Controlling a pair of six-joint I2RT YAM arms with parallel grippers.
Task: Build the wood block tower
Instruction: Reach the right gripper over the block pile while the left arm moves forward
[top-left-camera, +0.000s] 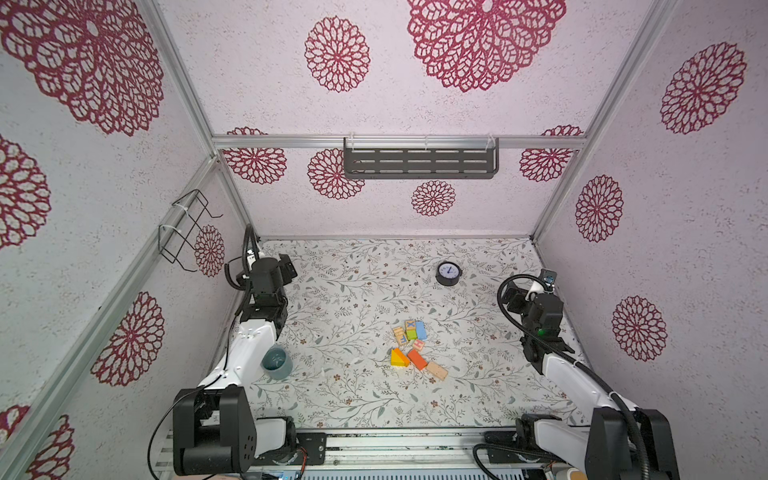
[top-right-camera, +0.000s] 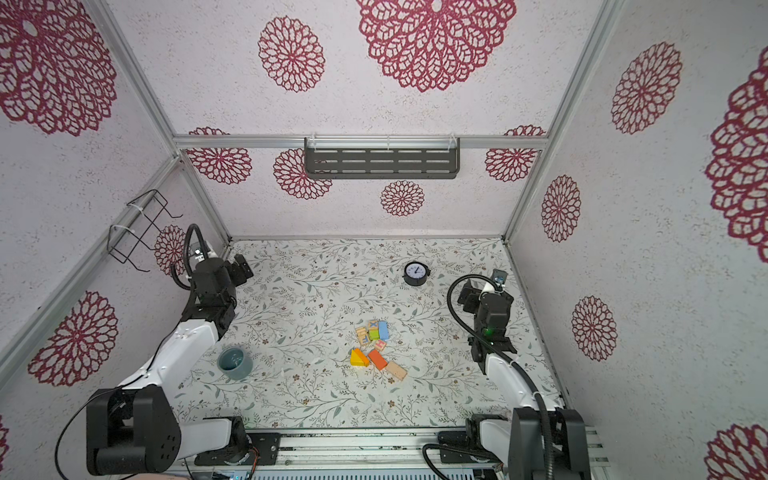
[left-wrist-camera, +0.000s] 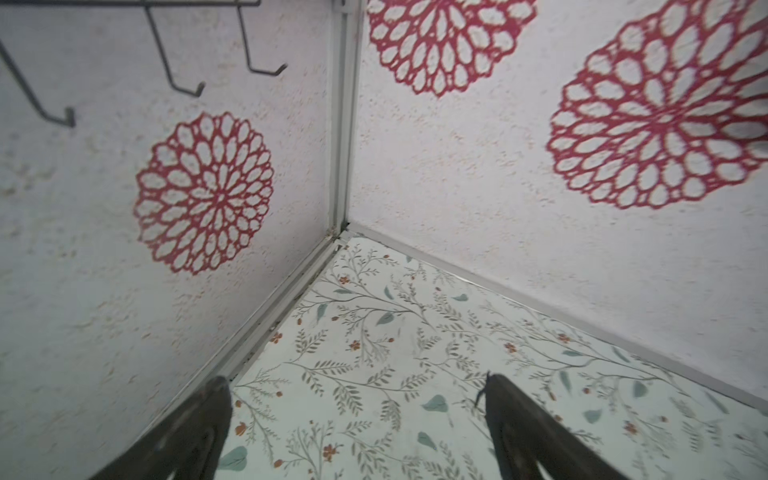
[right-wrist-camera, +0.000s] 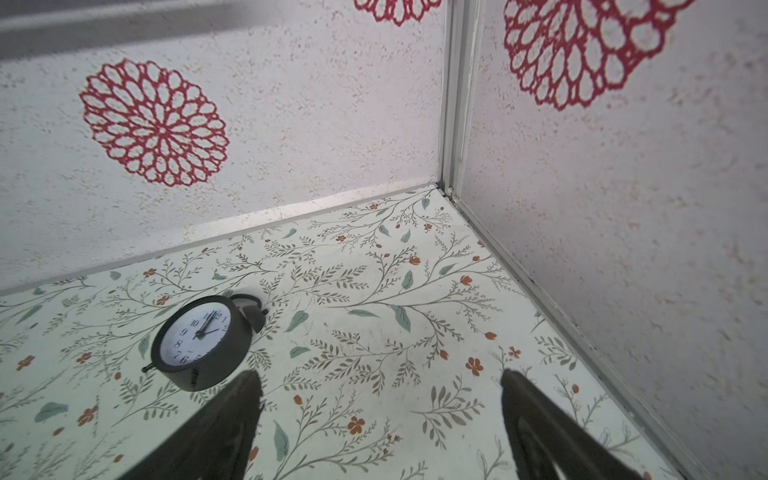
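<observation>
The wood blocks (top-left-camera: 418, 344) (top-right-camera: 380, 345) lie loose in a small cluster on the flower-patterned table (top-left-camera: 353, 299), a little right of centre in both top views; none is stacked on another, so no tower stands. At the far end of the cluster a blue brick (top-left-camera: 421, 330) lies beside a green block (top-left-camera: 411, 333) and pale printed cubes; nearer the camera an orange-red brick (top-left-camera: 417, 359) lies between a yellow wedge (top-left-camera: 397, 362) and a tan brick (top-left-camera: 436, 370).

Well apart from the blocks, a round black clock (top-left-camera: 448, 273) with a white face sits toward the back of the table; a grey-blue cup (top-left-camera: 277, 363) stands upright near the left edge, just beside the left arm.

The left gripper (left-wrist-camera: 357, 386) (top-left-camera: 286, 266) hangs by the back-left corner, its jaws spread wide with only table between them; the right gripper (right-wrist-camera: 380, 378) (top-left-camera: 512, 299) hangs near the right wall, its jaws likewise apart and holding nothing, the clock just to one side in its wrist view.
</observation>
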